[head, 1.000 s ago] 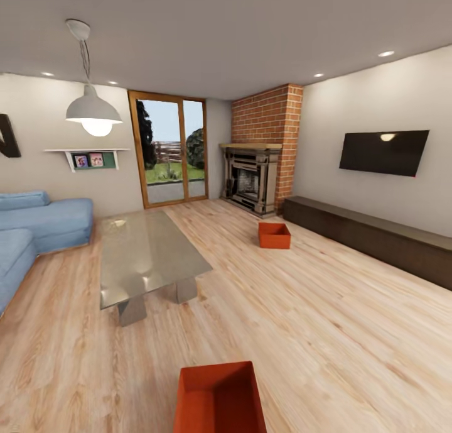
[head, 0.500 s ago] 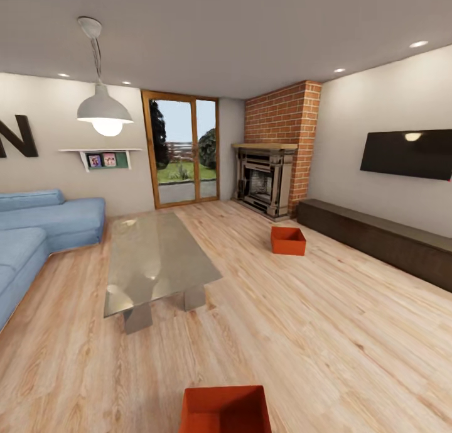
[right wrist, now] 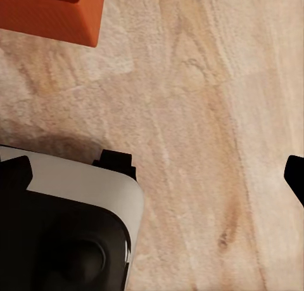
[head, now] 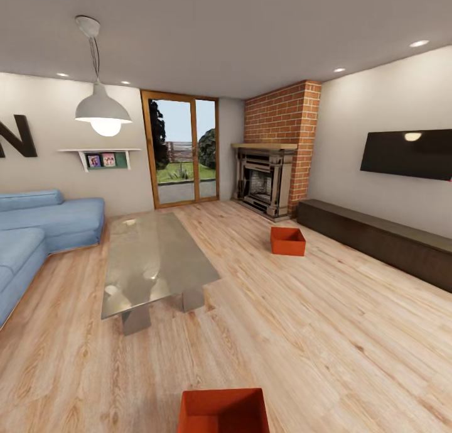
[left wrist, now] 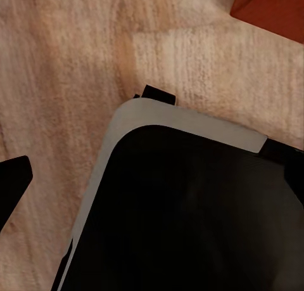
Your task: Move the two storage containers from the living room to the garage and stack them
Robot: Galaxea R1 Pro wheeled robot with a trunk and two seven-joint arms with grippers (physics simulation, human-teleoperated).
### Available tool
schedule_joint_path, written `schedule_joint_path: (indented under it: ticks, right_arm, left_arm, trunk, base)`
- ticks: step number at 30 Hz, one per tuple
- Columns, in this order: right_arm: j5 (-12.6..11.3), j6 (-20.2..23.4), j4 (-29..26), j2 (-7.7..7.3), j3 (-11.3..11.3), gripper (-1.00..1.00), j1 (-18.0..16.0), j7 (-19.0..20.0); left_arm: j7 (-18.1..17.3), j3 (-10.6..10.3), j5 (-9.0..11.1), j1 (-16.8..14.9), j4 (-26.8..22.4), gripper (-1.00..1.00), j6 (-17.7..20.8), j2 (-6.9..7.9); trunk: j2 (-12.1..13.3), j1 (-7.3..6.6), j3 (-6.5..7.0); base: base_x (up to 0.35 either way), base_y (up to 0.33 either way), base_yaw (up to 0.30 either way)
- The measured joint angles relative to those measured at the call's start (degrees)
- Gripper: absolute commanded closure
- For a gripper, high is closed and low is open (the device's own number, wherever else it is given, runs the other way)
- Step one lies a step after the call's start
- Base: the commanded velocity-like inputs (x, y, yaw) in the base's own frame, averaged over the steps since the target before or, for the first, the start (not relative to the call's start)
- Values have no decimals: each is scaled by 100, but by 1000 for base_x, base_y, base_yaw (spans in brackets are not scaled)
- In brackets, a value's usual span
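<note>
Nothing shifted lately; near container (head: 223,411) is cut off, far container (head: 288,241) whole, jaw state unreadable

Orange-red near container (head: 223,410), orange-red far container (head: 288,241) on pale streaky wood-plank floor (head: 326,332). Blue sofa (head: 37,225), red brick fireplace (head: 282,141), grey-green glass coffee table (head: 154,260), black TV (head: 408,153).

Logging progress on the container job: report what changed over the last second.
The head camera swung and tilted, so the whole room slid right and the near orange-red open-top storage container dropped lower in view. The far orange-red container, glass coffee table and blue sofa themselves stayed put; nothing was grasped.
</note>
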Motion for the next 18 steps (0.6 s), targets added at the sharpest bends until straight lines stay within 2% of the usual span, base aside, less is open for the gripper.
schedule_joint_path:
  ticks: [12,18]
  right_arm:
    - [-50,-6,0,1,-21,-100,0,-4]
    - [-26,-4,0,0,-18,-100,0,0]
  left_arm:
    - [0,2,-1,0,0,-100,-9,0]
    - [0,8,-4,0,-1,-100,-10,-8]
  trunk:
    - [0,0,8]
    - [0,1,8]
  base:
    - [-1,1,0]
    - [-72,71,0]
